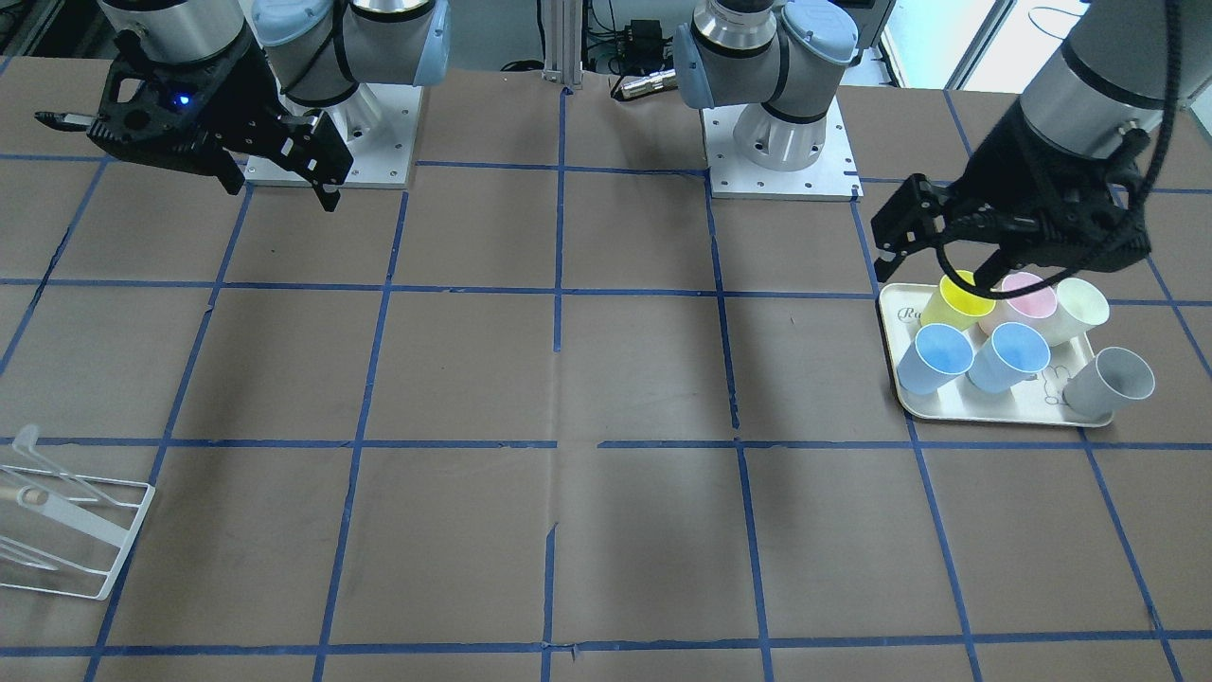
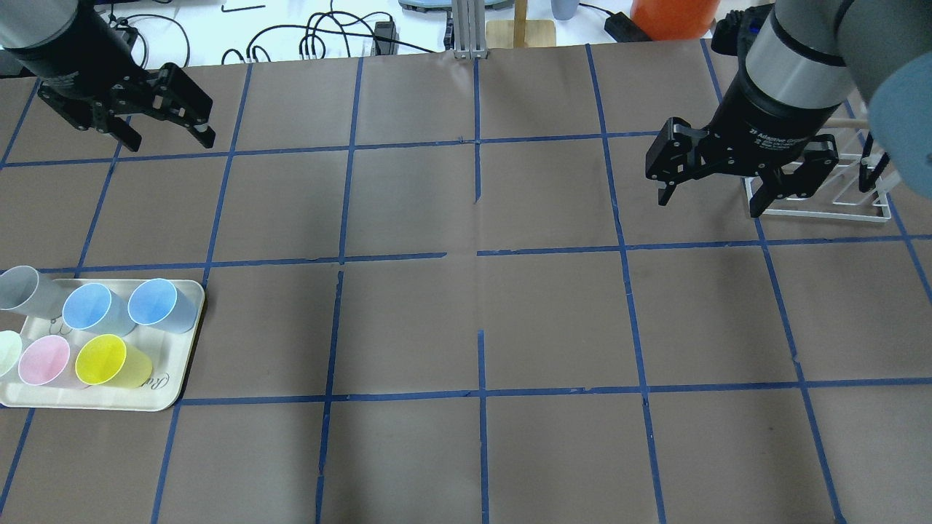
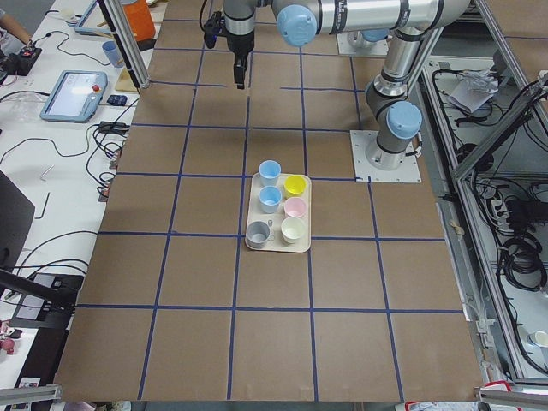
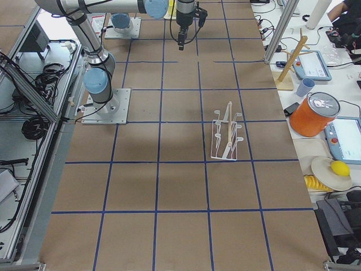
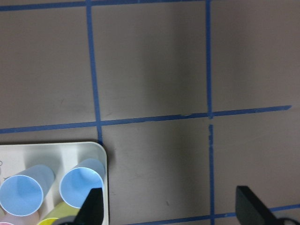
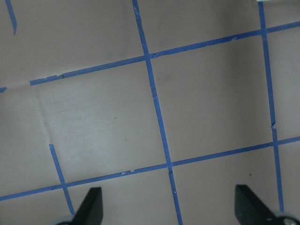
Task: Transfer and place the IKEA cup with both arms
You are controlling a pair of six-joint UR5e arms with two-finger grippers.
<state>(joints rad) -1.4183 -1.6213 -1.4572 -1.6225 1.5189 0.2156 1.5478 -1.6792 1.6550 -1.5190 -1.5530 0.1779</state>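
Well below left gripper (image 5: pixel 168 197), IKEA cup (image 5: pixel 80 187) upright on tray (image 5: pixel 56 146).

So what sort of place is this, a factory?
Probably a robotics research lab: a left arm and right arm bolted to a tape-gridded table, a tray of plastic cups, and a control tablet alongside.

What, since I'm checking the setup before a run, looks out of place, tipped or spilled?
Nothing stands out. The six cups stand upright in two rows on the tray, the wire rack stands upright, and the left pincer and right pincer both hang open and empty.
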